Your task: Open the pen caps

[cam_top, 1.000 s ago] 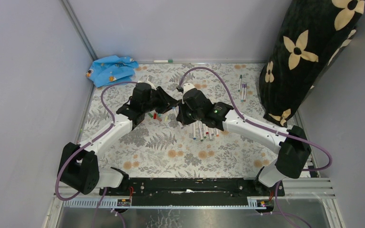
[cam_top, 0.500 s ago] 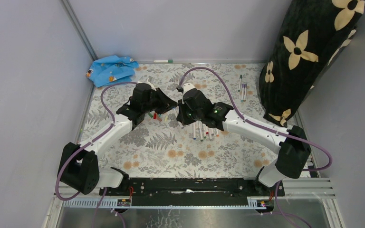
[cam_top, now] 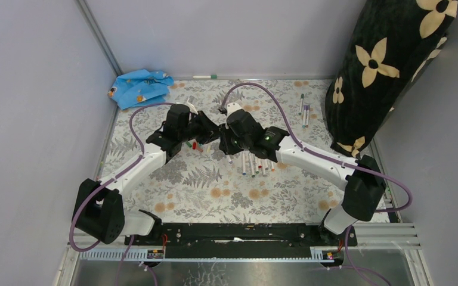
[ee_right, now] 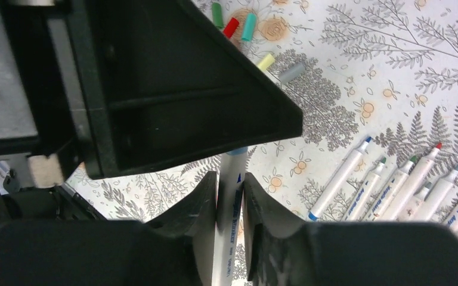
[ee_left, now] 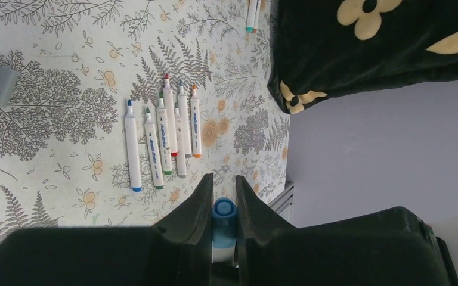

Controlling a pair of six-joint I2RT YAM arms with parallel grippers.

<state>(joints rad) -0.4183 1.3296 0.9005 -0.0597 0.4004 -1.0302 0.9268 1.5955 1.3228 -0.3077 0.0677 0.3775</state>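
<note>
We are mid-uncapping: left gripper (ee_left: 223, 185) pinches the blue cap (ee_left: 224, 217), right gripper (ee_right: 229, 179) flanks the pen (ee_right: 229, 208) (clamped? we cannot tell), so next needs a firm, straight pull.

Pens (ee_left: 164, 137) lie parallel (tips bare); perhaps five loose caps (ee_right: 231, 27) nearby.

Blue print on the pens (ee_left: 153, 146), illegible

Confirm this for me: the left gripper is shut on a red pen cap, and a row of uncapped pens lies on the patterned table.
One detail is wrong. The cap pinched in the left gripper is blue, not red, as the left wrist view shows. The rest stands: the gripper is shut on it, and a row of uncapped pens lies on the patterned table.
</note>
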